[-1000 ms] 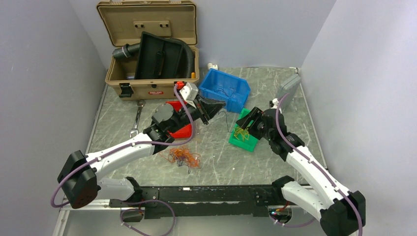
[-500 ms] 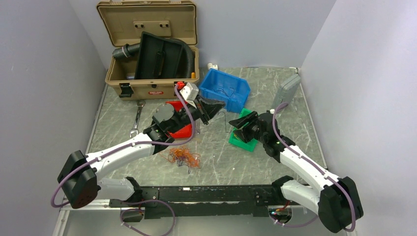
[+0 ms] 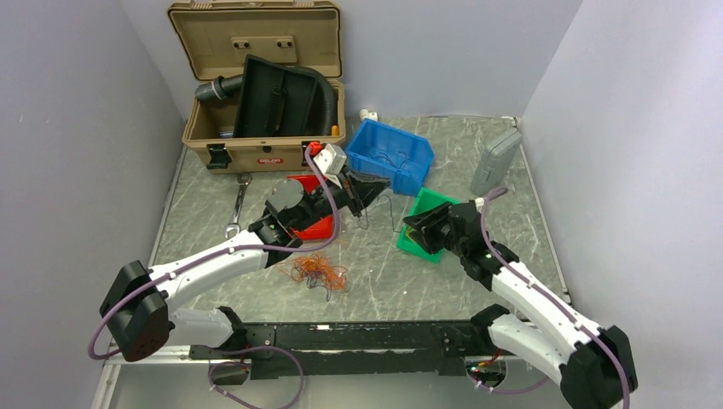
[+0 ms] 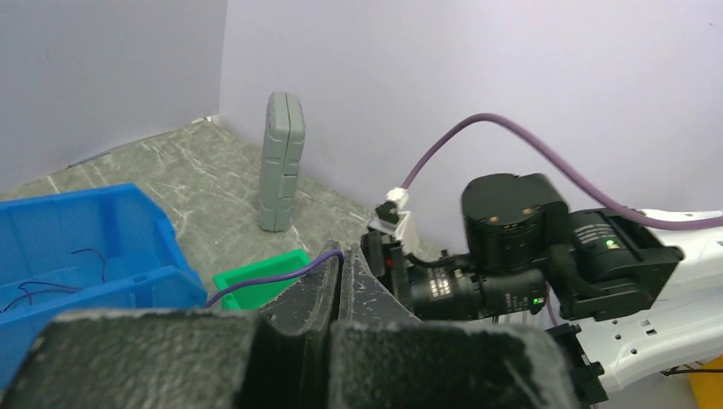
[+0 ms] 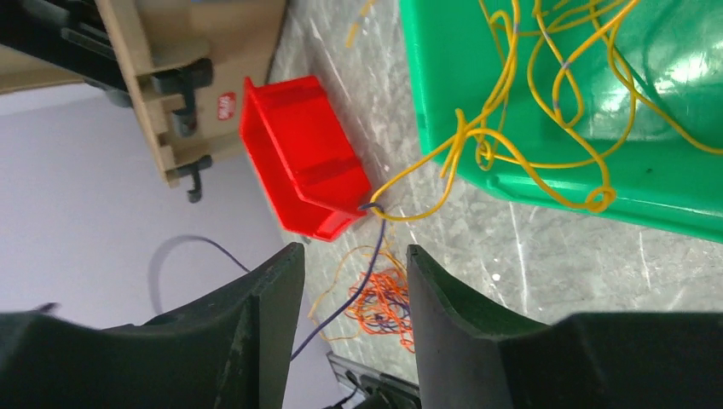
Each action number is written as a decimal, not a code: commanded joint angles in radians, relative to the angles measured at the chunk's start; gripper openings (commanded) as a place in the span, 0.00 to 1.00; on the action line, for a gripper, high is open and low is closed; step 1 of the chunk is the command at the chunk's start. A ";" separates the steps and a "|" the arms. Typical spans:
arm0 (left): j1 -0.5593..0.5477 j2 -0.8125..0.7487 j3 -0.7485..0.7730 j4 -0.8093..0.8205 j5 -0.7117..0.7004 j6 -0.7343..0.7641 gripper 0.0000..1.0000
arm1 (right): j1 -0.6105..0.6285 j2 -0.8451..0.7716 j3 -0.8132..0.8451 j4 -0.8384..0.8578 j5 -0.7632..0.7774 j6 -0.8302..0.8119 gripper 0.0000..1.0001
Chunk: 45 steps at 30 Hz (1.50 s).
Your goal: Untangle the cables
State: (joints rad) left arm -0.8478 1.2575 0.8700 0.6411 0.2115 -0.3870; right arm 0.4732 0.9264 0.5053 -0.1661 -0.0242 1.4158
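My left jaws were shut tight on one thin purple wire (image 5: pixel 376 251). I held it up near the blue bin (image 3: pixel 409 175). I think I held it high so it was easy to follow.

The far end of that wire was hooked on a loop of the yellow wires (image 5: pixel 486 153). The loop hung out over the wall of the green bin (image 5: pixel 422 85). That hook was the knot I had to undo, I think.

My right jaws were apart and held nothing. In the right wrist view the purple wire ran down between them, just under the hook. I could not tell if it was really inside them or only behind them. I think they were there to grab the wire close to the knot.

The other cables sat in an orange pile (image 3: pixel 320 274) on the surface (image 3: pixel 375 281), near the red bin (image 5: pixel 294 153). A few dark wires (image 4: pixel 51 277) lay in the blue bin. I think each bin was for one kind of wire, so the loose ones did not mix again.

I counted three bins: one blue, one green and one red. There was one tan box (image 3: pixel 256 153), one wrench (image 3: pixel 238 204) and one gray case (image 3: pixel 496 160). There was one orange pile and one purple wire.
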 commanded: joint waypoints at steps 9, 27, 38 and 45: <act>-0.003 0.017 0.021 0.051 0.018 -0.041 0.00 | 0.025 0.042 0.017 0.083 -0.029 0.023 0.49; -0.003 -0.192 0.101 -0.328 -0.101 0.100 0.00 | -0.007 0.120 -0.027 0.068 0.147 0.048 0.00; 0.083 -0.342 0.178 -0.642 -0.201 0.145 0.00 | -0.161 0.020 -0.045 0.007 0.114 -0.077 0.18; 0.122 -0.390 0.227 -0.760 -0.208 0.155 0.00 | -0.222 0.001 -0.078 0.023 0.063 -0.086 0.20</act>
State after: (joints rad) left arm -0.7464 0.9180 1.0409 -0.0807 0.0238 -0.2516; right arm 0.2890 0.9463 0.4553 -0.1341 0.0467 1.3575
